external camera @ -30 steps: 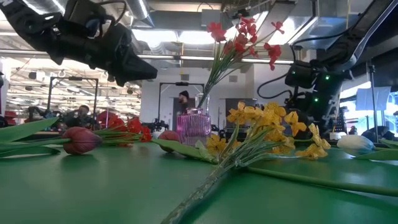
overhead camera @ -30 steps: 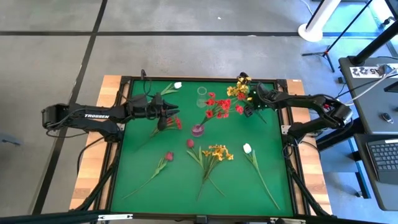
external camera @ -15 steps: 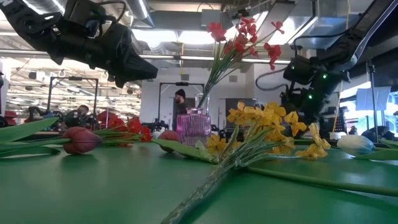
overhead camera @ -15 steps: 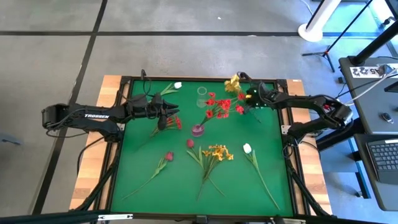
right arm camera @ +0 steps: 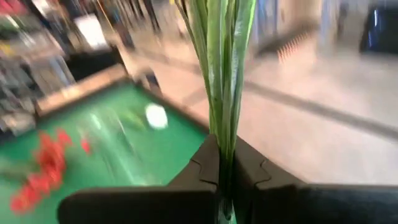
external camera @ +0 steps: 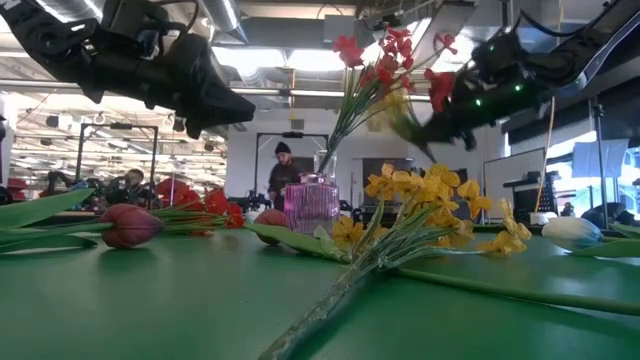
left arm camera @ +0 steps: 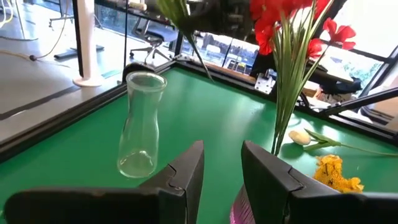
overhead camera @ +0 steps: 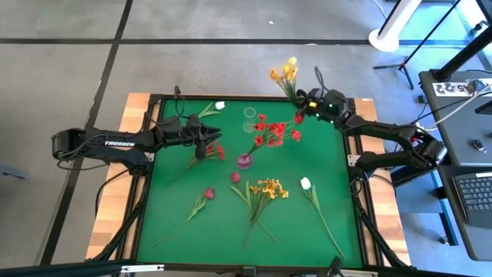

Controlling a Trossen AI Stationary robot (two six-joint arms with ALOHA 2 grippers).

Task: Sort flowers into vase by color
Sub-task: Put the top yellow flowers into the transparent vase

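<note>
My right gripper (overhead camera: 304,98) is at the table's far right corner, shut on a bunch of yellow flowers (overhead camera: 286,73) whose blossoms reach out past the far edge. A pink vase (overhead camera: 244,161) at mid-table holds red flowers (overhead camera: 273,132). A clear glass vase (left arm camera: 142,124) stands upright behind it. My left gripper (left arm camera: 222,168) hovers open at the far left, pointing toward both vases, above a red flower (overhead camera: 207,154) lying flat. Other flowers lie flat on the green mat: a white bud (overhead camera: 219,105), a dark red bud (overhead camera: 208,194), a yellow bunch (overhead camera: 269,188), a white bud (overhead camera: 306,183). My right gripper pinches the bunch's green stems and leaves (right arm camera: 222,127) together between its two fingers. The fingers come nearly level from the table's right. The bunch is lifted clear of the table and slants up and away out of the fingers, blossoms topmost. Its lower end sticks out below the gripper.
A second dark red bud (overhead camera: 235,177) lies next to the pink vase. The mat has a raised black frame (overhead camera: 254,98) with wooden borders. In the low view a person (external camera: 283,175) stands in the room behind the table.
My right gripper has shut on the yellow bunch that lay at the far right of the mat. It has then risen and tipped from pointing down to nearly level. The bunch has come off the mat, its blossoms swinging up and out past the far edge.
</note>
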